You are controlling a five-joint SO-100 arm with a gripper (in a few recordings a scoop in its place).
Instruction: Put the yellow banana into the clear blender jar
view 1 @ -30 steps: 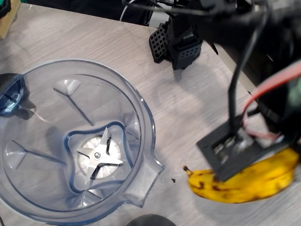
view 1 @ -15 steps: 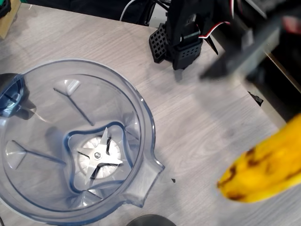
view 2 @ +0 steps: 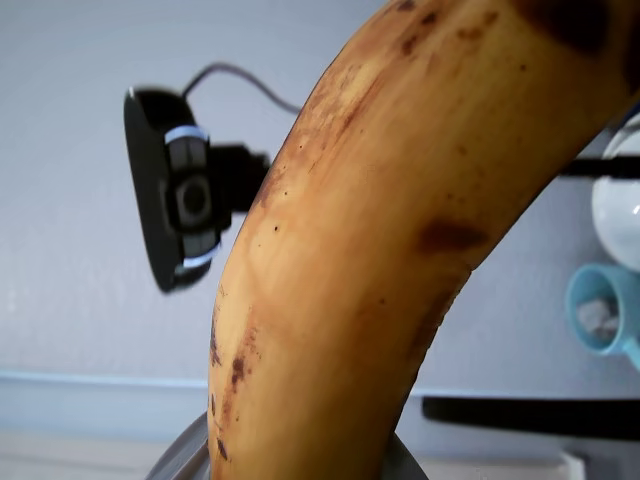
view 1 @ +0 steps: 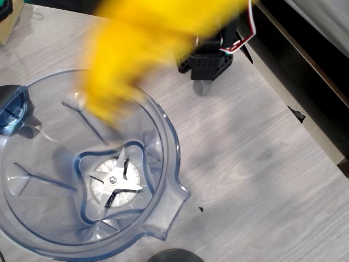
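The hand is clamped on the banana; in the wrist view the yellow banana rises close to the lens, spotted brown, with a black webcam on the wall behind at left and a blue cup at right; in the overhead view the yellow banana is a blurred streak, apparently in the air over the far rim of the clear blender jar; the jar stands on the counter, its silver blade bare at the bottom; a small dark blue object sits at the jar's left edge.
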